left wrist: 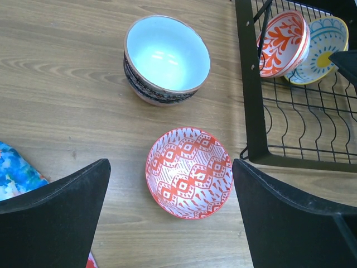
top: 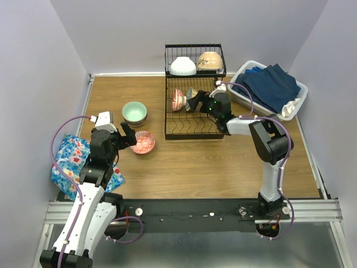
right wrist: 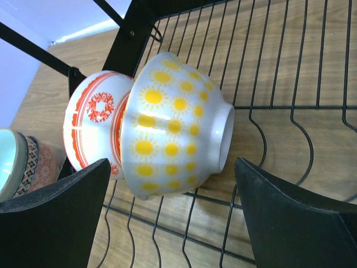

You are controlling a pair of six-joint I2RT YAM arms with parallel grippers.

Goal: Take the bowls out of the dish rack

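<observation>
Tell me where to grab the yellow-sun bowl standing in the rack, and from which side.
Probably take the yellow-sun bowl by its uppermost rim, from above, pinching the wall inside and out. It stands on edge in the dish rack, foot ring sideways. Its mouth faces the red-and-white bowl leaning against it, so that gap looks tight.

Overhead camera looks down; both close wrist cameras share the dish rack (left wrist: 249, 84)

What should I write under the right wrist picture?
Open right gripper faces a sun-patterned bowl tipped on its side beside a red-patterned bowl in the black dish rack.
</observation>
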